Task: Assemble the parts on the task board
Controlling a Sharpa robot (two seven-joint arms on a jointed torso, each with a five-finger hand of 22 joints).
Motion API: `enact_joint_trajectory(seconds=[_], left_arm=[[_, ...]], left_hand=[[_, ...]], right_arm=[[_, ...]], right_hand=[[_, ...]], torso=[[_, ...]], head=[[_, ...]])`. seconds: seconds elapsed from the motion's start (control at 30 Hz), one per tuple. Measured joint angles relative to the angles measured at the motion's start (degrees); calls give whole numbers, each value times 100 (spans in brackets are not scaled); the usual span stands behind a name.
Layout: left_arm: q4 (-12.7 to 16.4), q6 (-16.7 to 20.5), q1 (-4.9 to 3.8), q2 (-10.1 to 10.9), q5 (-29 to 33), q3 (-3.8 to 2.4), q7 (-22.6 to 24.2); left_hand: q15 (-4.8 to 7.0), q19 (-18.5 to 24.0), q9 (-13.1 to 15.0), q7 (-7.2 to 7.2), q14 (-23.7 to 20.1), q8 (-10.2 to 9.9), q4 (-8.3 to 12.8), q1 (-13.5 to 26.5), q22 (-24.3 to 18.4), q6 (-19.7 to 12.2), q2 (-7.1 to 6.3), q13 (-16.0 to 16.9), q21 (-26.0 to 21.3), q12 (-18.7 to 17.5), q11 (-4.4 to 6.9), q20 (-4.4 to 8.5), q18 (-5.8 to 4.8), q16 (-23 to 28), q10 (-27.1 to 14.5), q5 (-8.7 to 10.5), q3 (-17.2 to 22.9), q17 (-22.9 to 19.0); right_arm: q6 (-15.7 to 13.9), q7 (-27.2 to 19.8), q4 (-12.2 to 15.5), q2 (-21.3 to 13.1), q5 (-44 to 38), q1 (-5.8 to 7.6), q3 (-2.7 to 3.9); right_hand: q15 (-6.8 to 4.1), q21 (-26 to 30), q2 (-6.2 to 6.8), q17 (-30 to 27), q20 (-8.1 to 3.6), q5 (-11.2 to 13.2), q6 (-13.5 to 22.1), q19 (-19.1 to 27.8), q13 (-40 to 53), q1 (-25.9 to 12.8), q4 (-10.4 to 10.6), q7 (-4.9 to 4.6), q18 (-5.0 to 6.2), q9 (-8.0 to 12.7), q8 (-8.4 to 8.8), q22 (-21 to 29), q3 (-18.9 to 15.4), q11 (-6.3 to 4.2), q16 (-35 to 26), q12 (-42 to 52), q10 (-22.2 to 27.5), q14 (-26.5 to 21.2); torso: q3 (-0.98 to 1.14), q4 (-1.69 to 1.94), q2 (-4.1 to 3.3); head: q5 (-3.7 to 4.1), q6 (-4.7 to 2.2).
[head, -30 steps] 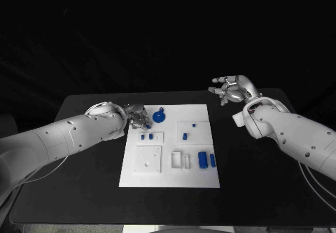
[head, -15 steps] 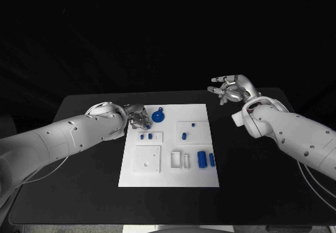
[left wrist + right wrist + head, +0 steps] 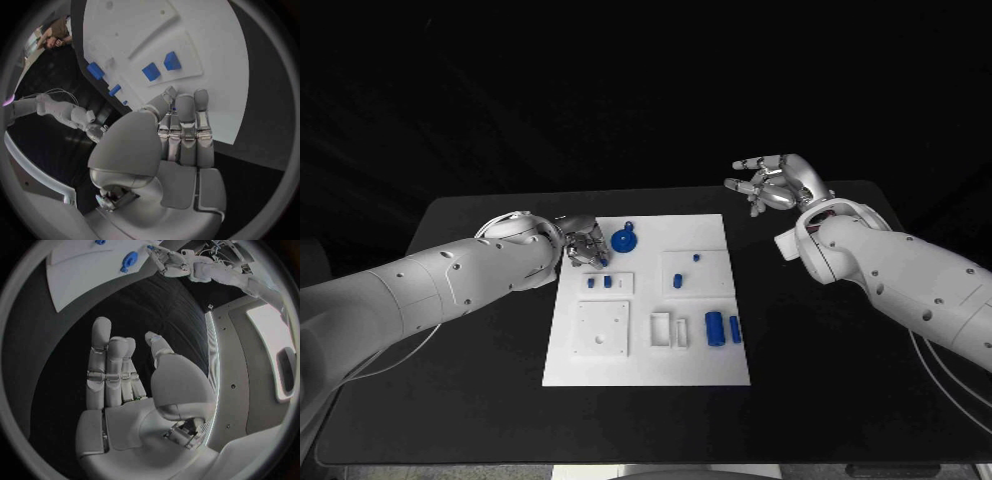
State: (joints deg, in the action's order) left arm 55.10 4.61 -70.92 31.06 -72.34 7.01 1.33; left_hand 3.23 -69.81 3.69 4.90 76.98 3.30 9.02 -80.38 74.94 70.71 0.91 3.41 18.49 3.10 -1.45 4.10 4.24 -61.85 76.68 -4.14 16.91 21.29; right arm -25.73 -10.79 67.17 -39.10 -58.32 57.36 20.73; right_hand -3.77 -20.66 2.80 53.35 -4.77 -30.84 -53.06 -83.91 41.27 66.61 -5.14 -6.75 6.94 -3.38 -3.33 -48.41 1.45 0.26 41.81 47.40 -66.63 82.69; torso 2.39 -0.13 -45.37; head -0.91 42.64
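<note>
Nothing of note has moved over the last second: both arms and all parts sit where they were.

Black bench (image 3: 473, 400) carries the white task board (image 3: 646, 350) in the middle. Left arm reaches in so the left hand (image 3: 583, 250) sits at the board's far-left corner, fingers (image 3: 185, 131) held together and pointing down at the board edge; they pinch a small blue piece (a speck of blue shows by the fingertips in the wrist view). Right hand (image 3: 776, 184) hovers off the board past its far-right corner, well apart from it, fingers spread and holding nothing.

Parts on the board: round blue piece (image 3: 626, 240) near the far edge, just beside the left hand; two small blue blocks (image 3: 597, 282) in a raised pad below it; blue peg (image 3: 679, 281) mid-board; two blue cylinders (image 3: 724, 328) toward the right edge, beside white slots.
</note>
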Motion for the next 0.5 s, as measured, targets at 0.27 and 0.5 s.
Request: enact_joint_trajectory(seconds=[0.27,0.5], left_arm=[[-11,-71,-11,-15,0,1,-79],[-4,-87,-4,-4,2,16,-103]], left_hand=[[-1,16,3,1,0,20,5,-10,0,-2,3,0,0,0,-22,-16,-22,0,-22,0,-7,0],[-1,21,10,46,-1,19,37,-3,0,-160,12,-1,0,0,-21,-21,-22,-27,-22,-1,-71,41]], right_arm=[[2,0,-1,1,0,0,0],[2,0,-5,-3,1,-1,0]], right_hand=[[0,0,0,0,0,0,1,0,0,0,0,0,0,0,0,0,0,0,0,0,0,0],[0,0,0,0,0,0,1,0,0,0,0,0,0,0,0,0,0,1,0,0,-1,0]], torso=[[-3,-1,0],[-6,3,-1]], head=[[1,1],[2,5]])
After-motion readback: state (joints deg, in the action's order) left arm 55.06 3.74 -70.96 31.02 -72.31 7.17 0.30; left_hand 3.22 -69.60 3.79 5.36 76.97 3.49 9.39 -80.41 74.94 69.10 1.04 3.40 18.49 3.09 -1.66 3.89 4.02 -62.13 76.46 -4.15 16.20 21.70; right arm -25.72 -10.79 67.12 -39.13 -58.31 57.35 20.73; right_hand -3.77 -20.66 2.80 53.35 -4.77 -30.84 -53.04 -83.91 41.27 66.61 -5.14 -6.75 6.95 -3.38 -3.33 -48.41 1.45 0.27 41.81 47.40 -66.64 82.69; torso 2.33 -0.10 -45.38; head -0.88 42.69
